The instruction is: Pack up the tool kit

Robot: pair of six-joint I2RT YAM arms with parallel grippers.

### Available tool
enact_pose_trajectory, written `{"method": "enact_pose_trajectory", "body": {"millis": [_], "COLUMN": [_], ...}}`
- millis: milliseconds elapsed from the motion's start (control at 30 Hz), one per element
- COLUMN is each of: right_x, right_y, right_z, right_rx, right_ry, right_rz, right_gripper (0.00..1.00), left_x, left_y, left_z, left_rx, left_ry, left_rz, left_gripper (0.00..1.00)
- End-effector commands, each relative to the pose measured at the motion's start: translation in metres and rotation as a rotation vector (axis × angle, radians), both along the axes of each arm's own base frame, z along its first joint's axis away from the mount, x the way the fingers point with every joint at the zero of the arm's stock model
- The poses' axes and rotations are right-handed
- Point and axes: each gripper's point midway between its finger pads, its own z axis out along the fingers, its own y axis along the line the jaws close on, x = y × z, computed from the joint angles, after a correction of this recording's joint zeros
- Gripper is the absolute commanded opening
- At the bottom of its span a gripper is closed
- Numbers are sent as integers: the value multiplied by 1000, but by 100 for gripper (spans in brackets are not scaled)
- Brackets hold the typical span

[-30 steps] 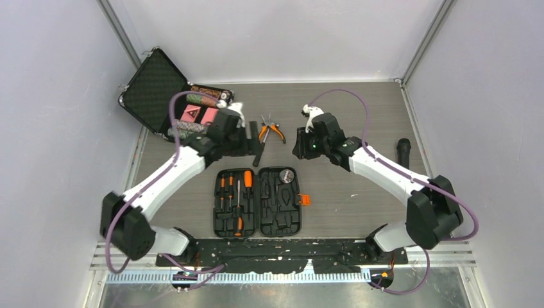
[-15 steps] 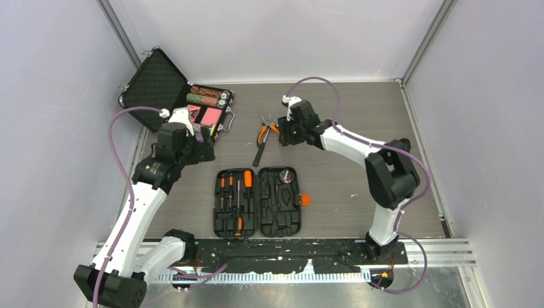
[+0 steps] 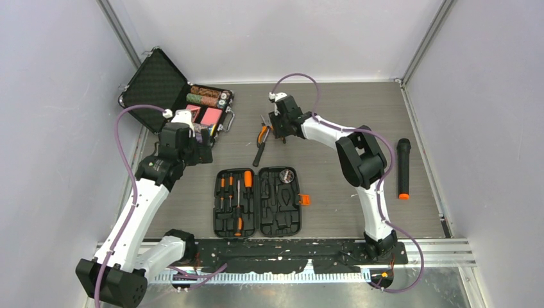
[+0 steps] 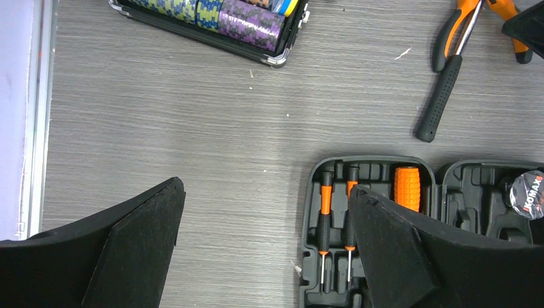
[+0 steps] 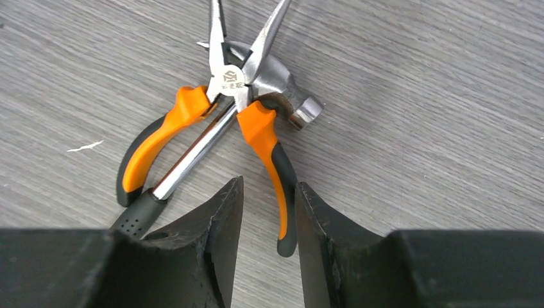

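Note:
The tool kit lies open in the middle of the table, with orange-and-black screwdrivers in its left half. Behind it, orange-handled pliers lie across a hammer. My right gripper is low over them. In the right wrist view it stands open astride one handle of the pliers, with a gap on the left side, and the hammer lies beneath. My left gripper hovers wide open over bare table left of the kit.
An open metal-edged briefcase with poker chips and red cards stands at the back left. A black cylinder with an orange tip lies near the right wall. The enclosure walls close in on both sides.
My right gripper has swung left and forward onto the pliers, its jaws narrowing around one handle. My left arm has drawn back to the left and its gripper has opened wide.

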Motion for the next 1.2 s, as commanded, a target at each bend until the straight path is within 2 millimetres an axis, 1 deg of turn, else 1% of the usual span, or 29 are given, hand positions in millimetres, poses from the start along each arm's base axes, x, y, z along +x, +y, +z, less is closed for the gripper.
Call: {"method": "enact_pose_trajectory", "body": {"millis": [0, 67, 133, 200, 233, 267, 300, 333, 367, 400, 433, 467, 567, 600, 633, 667, 733, 833, 867, 900, 933, 967, 1000, 1033, 1067, 1100, 1133, 1167], "right_x": [5, 3, 0, -3, -4, -4, -9, -6, -12, -9, -13, -12, -16, -14, -15, -16, -18, -21, -27, -29, -36, -40, -48, -53, -63, -70, -82, -89], "right_y": [6, 6, 6, 5, 2, 2, -1, 2, 0, 4, 2, 4, -1, -3, -5, -7, -13, -18, -22, -21, -25, -22, -25, -23, -26, -22, -25, -20], "right_z": [3, -5, -12, -18, -18, -16, -12, -4, 2, 12, 21, 29, 59, 66, 78, 85, 107, 129, 136, 142, 147, 154, 160, 167, 172, 182, 186, 197], "right_rx": [-41, -63, -81, -101, -110, -109, -108, -82, -65, -33, -17, 3, 33, 43, 60, 65, 99, 132, 141, 158, 170, 197, 212, 241, 258, 294, 313, 357], "right_ry": [-17, -11, -2, 4, 5, -2, -7, -39, -48, -86, -98, -123, -182, -206, -232, -249, -308, -368, -382, -398, -407, -423, -434, -451, -463, -484, -496, -522], "right_rz": [-5, -9, -7, -8, -12, -11, -10, -8, 0, 3, 8, 9, -3, -13, -19, -29, -49, -64, -61, -53, -45, -25, -13, 10, 21, 55, 72, 104], "right_gripper": [40, 39, 35, 29, 23, 19, 12, 9, 6, 6, 6, 6, 5, 5, 5, 5, 5, 6, 5, 5, 5, 5, 5, 5, 5, 5, 5, 5], "left_x": [3, 4, 4, 5, 5, 5, 5, 6, 6, 6, 6, 6, 7, 7, 7, 7, 8, 8, 8, 9, 9, 9, 9, 9, 8, 7, 7, 4], "left_y": [6, 6, 6, 6, 6, 6, 5, 4, 4, 3, 3, 2, 2, 2, 2, 2, 2, -3, -5, -10, -16, -23, -32, -41, -52, -63, -74, -88], "left_z": [8, 7, 6, 4, 3, 2, 2, 0, 0, 0, -1, -2, -3, -3, -4, -4, -4, -6, -5, -5, -4, -2, 0, 4, 8, 13, 23, 32], "left_rx": [26, 28, 31, 33, 34, 33, 31, 30, 28, 27, 27, 26, 29, 30, 30, 31, 28, 16, 6, -10, -33, -63, -98, -140, -189, -239, -298, -367], "left_ry": [-37, -34, -30, -26, -24, -20, -19, -15, -13, -11, -6, -4, -2, 0, 1, 2, 2, 6, 2, -1, -7, -16, -27, -41, -56, -71, -97, -109], "left_rz": [9, 9, 7, 7, 7, 5, 3, 0, -2, -5, -7, -8, -9, -9, -9, -9, -12, -31, -45, -63, -90, -119, -151, -186, -226, -259, -292, -340], "left_gripper": [100, 100, 100, 99, 99, 100, 100, 100, 100, 100, 100, 100, 99, 100, 99, 99, 99, 99, 99, 99, 99, 99, 99, 99, 99, 99, 99, 99]}}
